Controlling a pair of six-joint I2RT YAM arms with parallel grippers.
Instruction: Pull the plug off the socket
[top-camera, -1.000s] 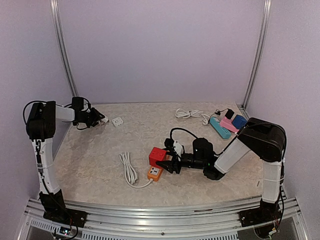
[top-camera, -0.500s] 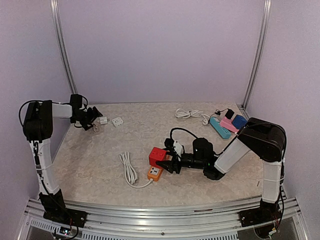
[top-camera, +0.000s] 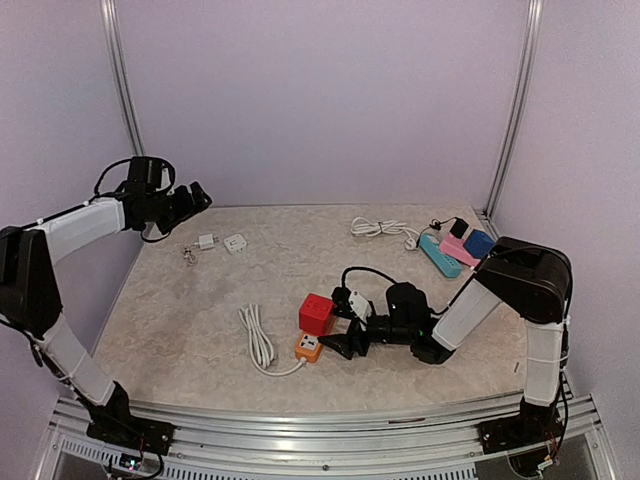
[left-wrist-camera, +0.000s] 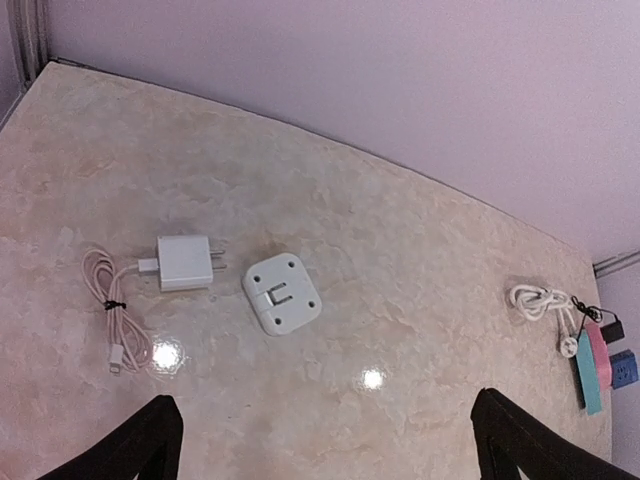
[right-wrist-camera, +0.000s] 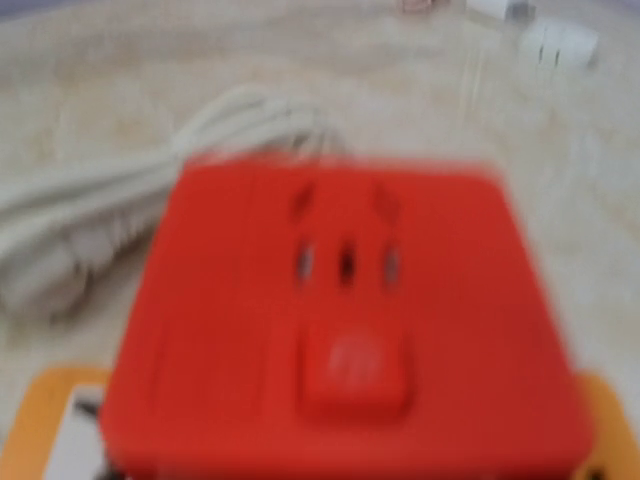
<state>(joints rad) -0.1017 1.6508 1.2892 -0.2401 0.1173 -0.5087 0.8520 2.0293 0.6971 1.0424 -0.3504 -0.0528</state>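
Observation:
The white plug lies flat on the table, prongs toward the white square socket, with a small gap between them. In the left wrist view the plug and the socket sit apart, and a pink cable trails from the plug. My left gripper hangs above them at the back left, open and empty, and only its fingertips show at the bottom of the wrist view. My right gripper sits low by a red cube socket. That cube fills its blurred wrist view and hides the fingers.
An orange socket with a coiled white cable lies in front of the red cube. At the back right are a white cable bundle and teal, pink and blue power strips. The left wall stands close to my left arm.
My left gripper opened, let go of the plug and rose toward the back left. The plug now rests on the table beside the socket. My right gripper shifted slightly lower by the red cube.

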